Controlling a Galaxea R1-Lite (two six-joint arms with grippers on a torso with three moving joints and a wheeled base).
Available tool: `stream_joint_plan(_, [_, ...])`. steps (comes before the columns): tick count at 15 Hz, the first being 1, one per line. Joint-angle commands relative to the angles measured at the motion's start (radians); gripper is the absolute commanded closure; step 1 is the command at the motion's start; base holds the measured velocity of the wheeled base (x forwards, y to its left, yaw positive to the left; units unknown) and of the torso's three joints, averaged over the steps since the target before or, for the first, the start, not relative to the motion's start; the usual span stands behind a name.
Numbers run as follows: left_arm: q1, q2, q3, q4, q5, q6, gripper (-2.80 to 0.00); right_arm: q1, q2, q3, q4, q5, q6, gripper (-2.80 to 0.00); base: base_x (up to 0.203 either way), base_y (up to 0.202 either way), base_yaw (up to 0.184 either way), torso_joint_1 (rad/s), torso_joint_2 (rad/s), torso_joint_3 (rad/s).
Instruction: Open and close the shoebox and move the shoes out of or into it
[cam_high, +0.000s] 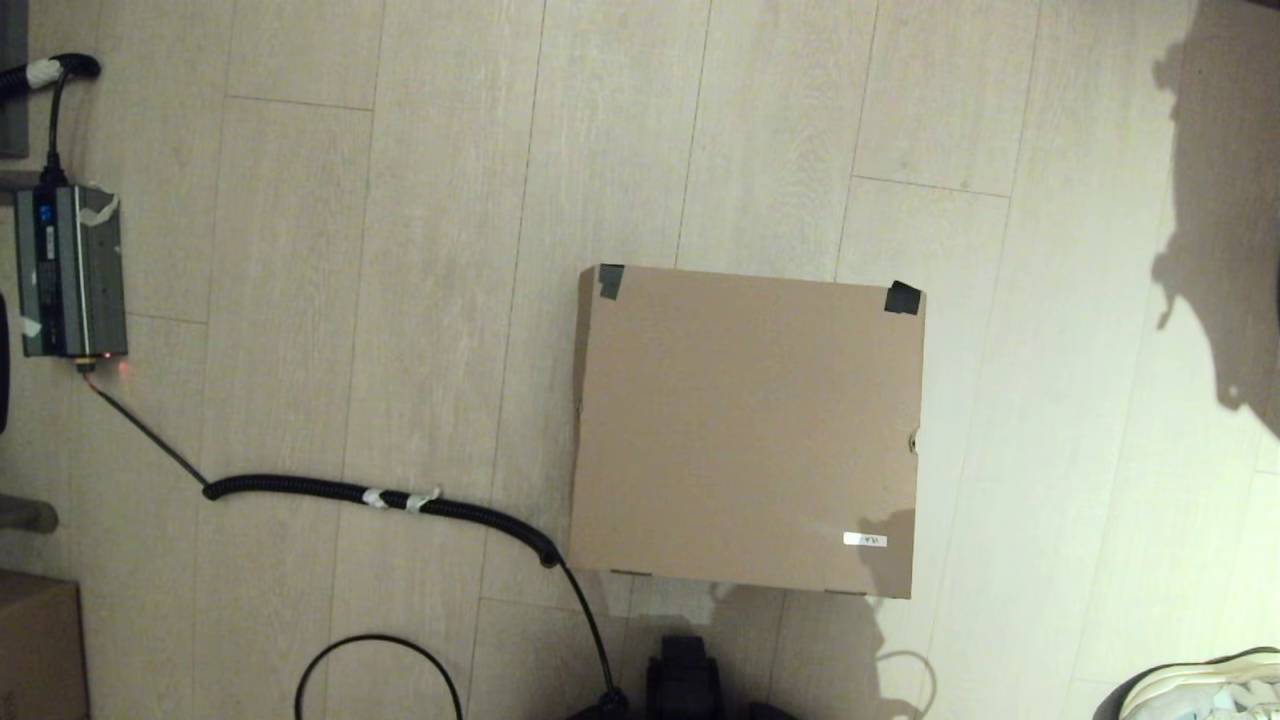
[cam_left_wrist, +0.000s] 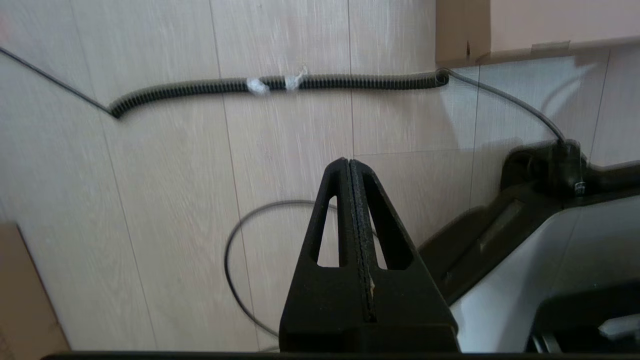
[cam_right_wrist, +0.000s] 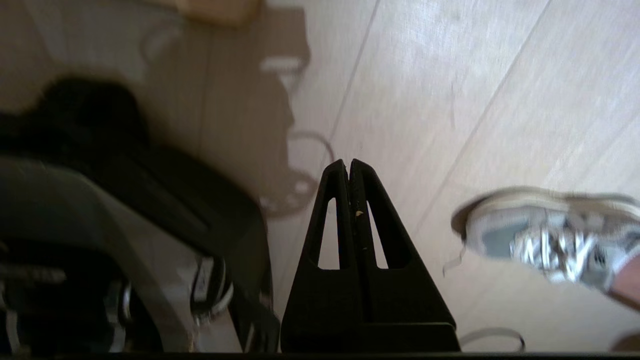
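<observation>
The shoebox (cam_high: 745, 430) lies on the wooden floor with its flap lid down flat. Black tape patches (cam_high: 902, 297) mark its two far corners, and a small white label (cam_high: 864, 540) sits near its front right. The shoes are out of view. Neither gripper shows in the head view. In the left wrist view my left gripper (cam_left_wrist: 348, 161) hangs shut and empty above the floor, and a corner of the shoebox (cam_left_wrist: 525, 22) shows beyond it. My right gripper (cam_right_wrist: 348, 162) is also shut on nothing, over bare floor on the box's right side.
A black coiled cable (cam_high: 380, 496) runs from a grey power unit (cam_high: 70, 270) to the box's front left corner. A thin cable loop (cam_high: 380, 660) lies near my base (cam_high: 685, 680). A smaller carton (cam_high: 35, 645) stands front left. A lone white dark-soled sneaker (cam_high: 1200, 685) is front right.
</observation>
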Motion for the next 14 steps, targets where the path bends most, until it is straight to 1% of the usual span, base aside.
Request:
stream_joint_plan(1, [0.000, -0.018, 0.004, 0.000, 0.000, -0.001, 0.00, -0.046, -0.033, -0.012, 0.035, 0.004, -0.007, 0.00, 0.000, 0.000, 0.000, 0.000, 0.00, 0.000])
stream_joint_plan(2, [-0.001, -0.018, 0.004, 0.000, 0.000, -0.002, 0.00, -0.071, -0.056, -0.008, 0.022, 0.006, 0.000, 0.00, 0.000, 0.000, 0.000, 0.000, 0.00, 0.000])
stream_joint_plan(4, [-0.001, -0.018, 0.004, 0.003, -0.001, -0.003, 0.00, -0.059, -0.141, 0.005, -0.022, 0.015, 0.001, 0.00, 0.000, 0.000, 0.000, 0.000, 0.00, 0.000])
stream_joint_plan(6, [-0.001, -0.018, 0.004, 0.003, -0.001, 0.001, 0.00, -0.047, -0.253, 0.006, -0.023, 0.042, -0.040, 0.00, 0.000, 0.000, 0.000, 0.000, 0.00, 0.000])
stream_joint_plan(7, [-0.001, -0.019, 0.004, 0.003, 0.000, -0.005, 0.00, -0.044, -0.277, 0.013, -0.043, 0.038, -0.049, 0.00, 0.000, 0.000, 0.000, 0.000, 0.00, 0.000])
stream_joint_plan(8, [-0.001, -0.019, 0.004, 0.004, 0.003, -0.015, 0.00, -0.041, -0.274, 0.020, -0.057, 0.021, -0.020, 0.00, 0.000, 0.000, 0.000, 0.000, 0.00, 0.000])
stream_joint_plan(9, [-0.001, -0.019, 0.004, 0.008, 0.011, -0.034, 0.00, -0.040, -0.272, 0.021, -0.060, 0.011, 0.011, 0.00, 0.000, 0.000, 0.000, 0.000, 0.00, 0.000])
stream_joint_plan(10, [-0.001, -0.019, 0.004, 0.010, 0.023, -0.061, 0.00, -0.040, -0.272, 0.022, -0.060, 0.009, 0.014, 0.00, 0.000, 0.000, 0.000, 0.000, 0.00, 0.000])
stream_joint_plan(13, [-0.001, -0.019, 0.004, 0.005, 0.052, -0.175, 0.00, -0.040, -0.272, 0.022, -0.060, 0.008, 0.020, 0.00, 0.000, 0.000, 0.000, 0.000, 0.00, 0.000])
stream_joint_plan(14, [-0.001, -0.019, 0.004, 0.004, 0.052, -0.175, 0.00, -0.040, -0.272, 0.022, -0.060, 0.008, 0.020, 0.00, 0.000, 0.000, 0.000, 0.000, 0.00, 0.000])
